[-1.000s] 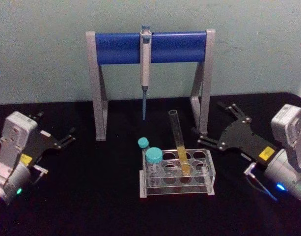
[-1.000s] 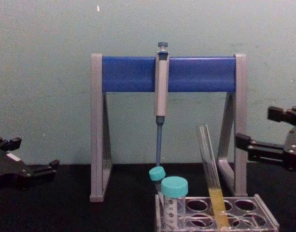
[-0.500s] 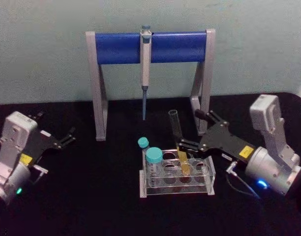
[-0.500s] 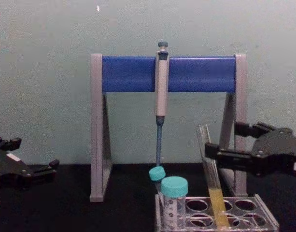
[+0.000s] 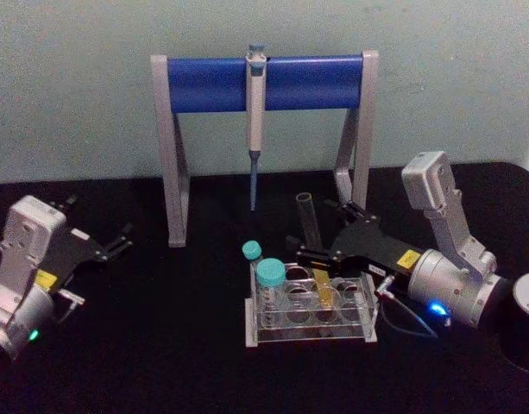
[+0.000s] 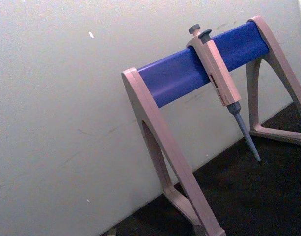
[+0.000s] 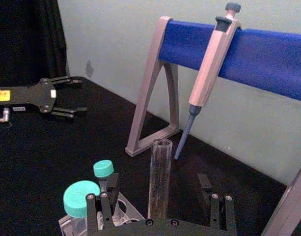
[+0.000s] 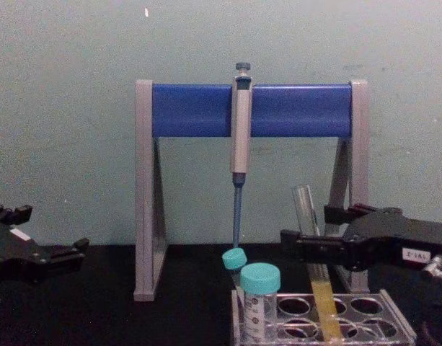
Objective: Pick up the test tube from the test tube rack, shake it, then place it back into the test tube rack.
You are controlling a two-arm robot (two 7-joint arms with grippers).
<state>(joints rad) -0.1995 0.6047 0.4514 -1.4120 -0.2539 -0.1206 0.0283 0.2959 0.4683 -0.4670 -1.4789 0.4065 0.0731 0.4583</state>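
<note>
Item: test tube (image 5: pixel 310 222), long, thin, clear glass, uncapped, yellow-orange liquid in the lower part. Seated in the test tube rack (image 5: pixel 309 333) near its middle, leaning slightly, open mouth well above the top plate. Exact row of the hole hard to tell.

Handling, as judged: light, rigid, smooth, likely slippery and brittle. Best taken on the bare glass above the liquid and below the rim, with moderate squeeze and a lift along the tube's own lean. Spill risk from the open mouth during shaking.

Right gripper (image 5: pixel 311 228): level with the tube's bare middle, fingers spread to either side of the glass, gaps visible on both sides in the right wrist view, nothing clamped yet.

Left gripper (image 5: pixel 117 241): parked well to the left over the black table, fingers apart, holding nothing.

Neighbours: two teal-capped tubes (image 5: pixel 270 274) at the rack's left end; grey pipette (image 5: pixel 255 112) hanging on the blue-barred pipette stand (image 5: pixel 204 84) behind.

Hidden or unclear: tube's round bottom behind the rack wall; rack's lower edge cut off in the chest view; dark round object (image 5: pixel 525 323) at the head view's right edge, unidentified
</note>
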